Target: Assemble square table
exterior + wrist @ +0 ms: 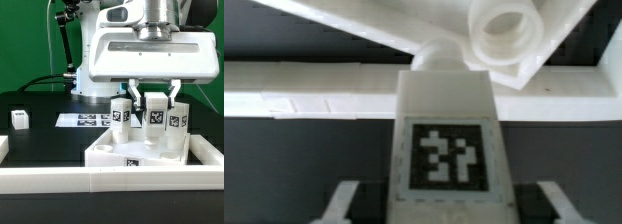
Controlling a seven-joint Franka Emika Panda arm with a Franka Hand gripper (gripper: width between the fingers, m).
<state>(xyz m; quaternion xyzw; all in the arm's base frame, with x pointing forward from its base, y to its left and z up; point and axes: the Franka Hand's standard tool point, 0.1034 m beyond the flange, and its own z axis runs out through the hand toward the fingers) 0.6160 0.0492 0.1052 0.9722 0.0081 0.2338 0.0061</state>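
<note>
White table leg (pixel 155 115) clamped in the gripper (pixel 155 100) above the square tabletop (pixel 97 150)
Light, stiff, smooth plastic; hold its flat sides near the top end, tip poised at the corner screw hole (pixel 500 30)

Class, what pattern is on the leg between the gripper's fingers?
Black-and-white tag on white leg; wrist view best.

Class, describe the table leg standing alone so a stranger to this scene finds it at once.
Find the black table, then the marker board lying flat on it. To the exterior view's left of that board a small white leg sits on the bare black surface. The other legs crowd at the white square slab under the gripper; this one is alone.
</note>
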